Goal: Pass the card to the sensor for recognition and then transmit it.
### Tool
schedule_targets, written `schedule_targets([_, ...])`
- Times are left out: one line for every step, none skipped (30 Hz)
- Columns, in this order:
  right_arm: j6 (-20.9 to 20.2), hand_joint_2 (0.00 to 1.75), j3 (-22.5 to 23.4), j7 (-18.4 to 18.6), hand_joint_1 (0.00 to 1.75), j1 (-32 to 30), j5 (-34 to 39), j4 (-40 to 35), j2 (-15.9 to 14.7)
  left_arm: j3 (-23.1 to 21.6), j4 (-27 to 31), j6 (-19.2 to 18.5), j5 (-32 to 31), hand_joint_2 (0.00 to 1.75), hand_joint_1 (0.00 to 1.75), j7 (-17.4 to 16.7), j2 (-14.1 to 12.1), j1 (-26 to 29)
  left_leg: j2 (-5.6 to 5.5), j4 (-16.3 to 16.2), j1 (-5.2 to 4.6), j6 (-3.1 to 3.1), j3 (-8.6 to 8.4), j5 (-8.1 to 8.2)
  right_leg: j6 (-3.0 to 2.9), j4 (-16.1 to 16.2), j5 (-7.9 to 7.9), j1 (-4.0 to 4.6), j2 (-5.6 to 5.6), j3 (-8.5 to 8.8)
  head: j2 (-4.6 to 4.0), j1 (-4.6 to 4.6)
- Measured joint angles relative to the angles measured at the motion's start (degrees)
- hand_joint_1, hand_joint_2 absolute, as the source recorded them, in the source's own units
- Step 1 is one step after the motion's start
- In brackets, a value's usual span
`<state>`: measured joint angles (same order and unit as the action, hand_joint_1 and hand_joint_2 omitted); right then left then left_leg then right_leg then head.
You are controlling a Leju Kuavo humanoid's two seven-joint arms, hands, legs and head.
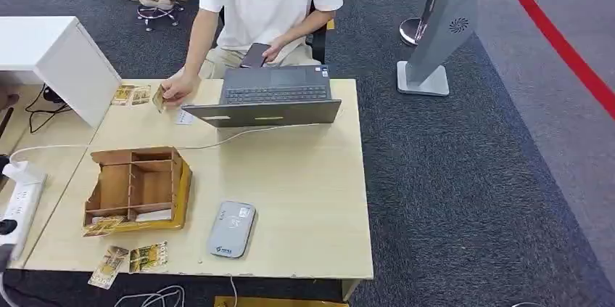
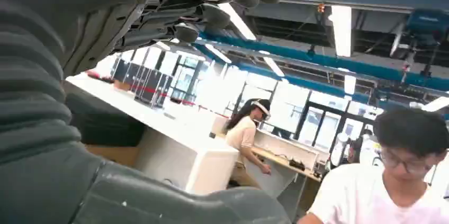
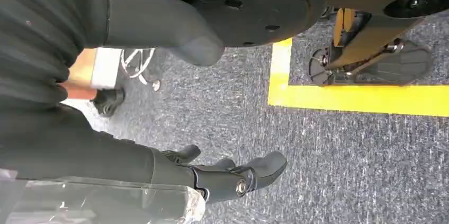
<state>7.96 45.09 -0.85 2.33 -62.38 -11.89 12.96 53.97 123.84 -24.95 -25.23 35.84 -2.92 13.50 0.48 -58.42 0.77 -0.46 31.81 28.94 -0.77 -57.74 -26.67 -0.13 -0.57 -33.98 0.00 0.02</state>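
The grey card sensor (image 1: pixel 230 228) lies flat near the table's front edge. Two patterned cards (image 1: pixel 149 256) lie to its left at the front corner, one card (image 1: pixel 109 267) hanging over the edge. A person seated behind the table pinches another card (image 1: pixel 159 97) upright beside the laptop, and more cards (image 1: pixel 131 94) lie at the far left. My left hand (image 2: pixel 79 75) is raised with its fingers (image 2: pixel 212 1) and thumb apart, holding nothing. My right hand (image 3: pixel 132 160) hangs over the carpet with its fingers (image 3: pixel 238 173) loose and nothing in them.
A wooden compartment box (image 1: pixel 138 187) stands on the table (image 1: pixel 304 176) left of the sensor. An open laptop (image 1: pixel 270 96) with a white cable sits at the far side. A power strip (image 1: pixel 20 202) lies left of the table. A grey kiosk stand (image 1: pixel 435 38) rises at the right.
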Motion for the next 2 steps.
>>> schedule_targets([0.2,1.75,0.3,-0.3,0.0,-0.1,0.2,0.0,0.0,7.3,0.0,-7.1,2.8,1.75,0.0,-1.4,2.1,-1.6,0.32,0.0,-0.04,-0.08,-0.15,0.06,-0.06,0.0,0.04,-0.03,-0.25,0.01,0.0,-0.19])
schedule_targets([0.3,1.75,0.6,-0.4,0.0,-0.3,0.2,0.0,0.1,13.3,-0.1,-10.8,4.6,1.75,0.0,-2.7,4.0,-3.0,0.53,0.0,-0.04,-0.06,-0.21,0.09,-0.06,0.0,0.04,-0.03,-0.44,0.02,0.0,-0.46])
